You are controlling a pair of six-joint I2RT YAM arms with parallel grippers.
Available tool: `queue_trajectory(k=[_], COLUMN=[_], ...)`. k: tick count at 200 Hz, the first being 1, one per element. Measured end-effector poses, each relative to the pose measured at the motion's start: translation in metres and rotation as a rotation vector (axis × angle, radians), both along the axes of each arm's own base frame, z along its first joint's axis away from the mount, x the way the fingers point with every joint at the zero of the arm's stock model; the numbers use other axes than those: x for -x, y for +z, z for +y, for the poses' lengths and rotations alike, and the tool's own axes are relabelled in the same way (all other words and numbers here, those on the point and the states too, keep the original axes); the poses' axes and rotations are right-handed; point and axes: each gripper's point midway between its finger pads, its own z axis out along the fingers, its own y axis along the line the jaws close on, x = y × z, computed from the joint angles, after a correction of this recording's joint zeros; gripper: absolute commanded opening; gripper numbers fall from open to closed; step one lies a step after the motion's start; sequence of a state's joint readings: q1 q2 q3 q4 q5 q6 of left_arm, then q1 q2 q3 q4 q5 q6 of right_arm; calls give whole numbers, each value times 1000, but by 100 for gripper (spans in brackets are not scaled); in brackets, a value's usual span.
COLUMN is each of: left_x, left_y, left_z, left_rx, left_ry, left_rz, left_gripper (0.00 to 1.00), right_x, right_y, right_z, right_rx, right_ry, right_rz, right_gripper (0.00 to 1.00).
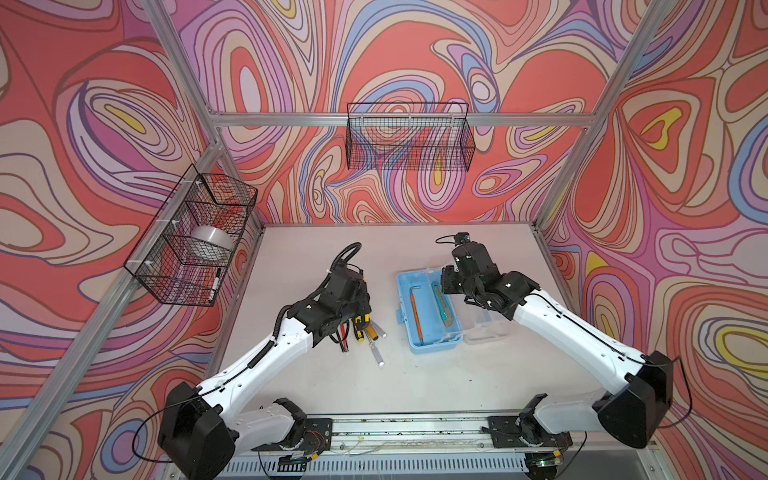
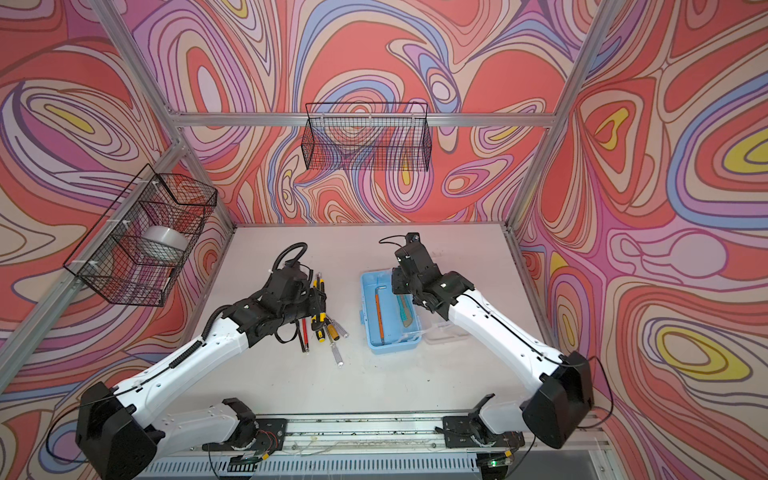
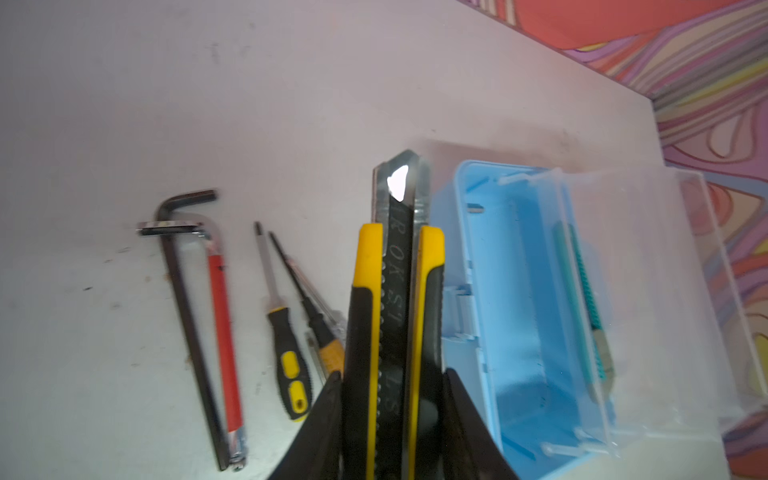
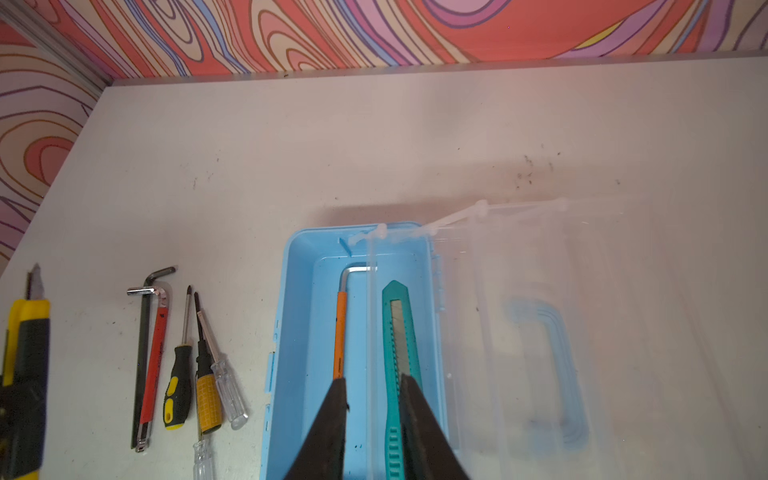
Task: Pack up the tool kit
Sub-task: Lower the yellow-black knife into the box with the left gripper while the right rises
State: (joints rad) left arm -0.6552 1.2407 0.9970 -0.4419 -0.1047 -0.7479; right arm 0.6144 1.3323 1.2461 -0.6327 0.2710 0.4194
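Box (image 1: 426,316) open on table (image 1: 415,382), right of centre, clear lid (image 4: 540,291) flat beside it; teal knife (image 4: 392,332) and orange hex key (image 4: 340,332) inside. Left gripper (image 3: 390,378) clamped on yellow knife (image 3: 392,270), above loose tools (image 1: 370,330) left of box. Right gripper (image 4: 374,386) over box, jaws apart, empty.

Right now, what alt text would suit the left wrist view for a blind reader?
The left claw grips a yellow knife. On the table lie hex keys, screwdrivers and an open blue box holding a teal knife.
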Motion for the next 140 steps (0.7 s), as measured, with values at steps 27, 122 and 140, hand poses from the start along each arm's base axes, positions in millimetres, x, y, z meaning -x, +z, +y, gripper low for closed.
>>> queue_trajectory(k=[27, 122, 140], left_x=[-5, -43, -44], left_y=[6, -15, -24], left_z=[-76, -224, -236], left_rx=[33, 165, 188], left_ry=[-131, -249, -238], left_rz=[-7, 22, 44], left_gripper=[25, 27, 28], right_x=[9, 28, 31], right_y=[22, 41, 40], right_z=[-20, -44, -46], right_rx=[12, 23, 27], right_ry=[-43, -83, -86], right_rz=[-52, -91, -91], right_gripper=[25, 25, 25])
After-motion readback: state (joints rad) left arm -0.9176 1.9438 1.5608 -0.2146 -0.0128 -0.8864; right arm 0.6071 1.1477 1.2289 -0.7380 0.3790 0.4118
